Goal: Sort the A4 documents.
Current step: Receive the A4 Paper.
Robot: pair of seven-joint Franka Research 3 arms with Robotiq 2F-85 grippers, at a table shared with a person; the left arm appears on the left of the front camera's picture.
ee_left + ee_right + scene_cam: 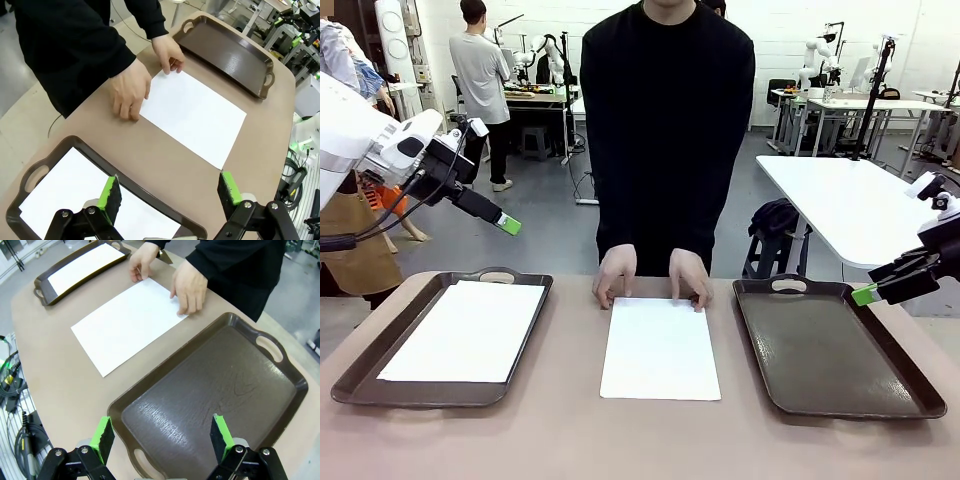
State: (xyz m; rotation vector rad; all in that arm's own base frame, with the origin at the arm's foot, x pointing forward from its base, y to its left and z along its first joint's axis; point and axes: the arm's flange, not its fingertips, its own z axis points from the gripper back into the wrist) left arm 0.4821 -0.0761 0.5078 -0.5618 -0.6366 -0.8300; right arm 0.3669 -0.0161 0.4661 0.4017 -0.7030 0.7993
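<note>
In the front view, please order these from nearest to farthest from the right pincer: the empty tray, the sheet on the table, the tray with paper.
1. Empty tray, right side, just below the right pincer.
2. Sheet on the table, in the middle, under the person's hands.
3. Tray with paper, far left side.

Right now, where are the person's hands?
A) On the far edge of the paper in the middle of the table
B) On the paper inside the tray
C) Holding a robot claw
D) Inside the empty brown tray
A: both of the person's hands press on the far edge of the middle sheet of paper, which lies flat on the table between the two trays.
</note>
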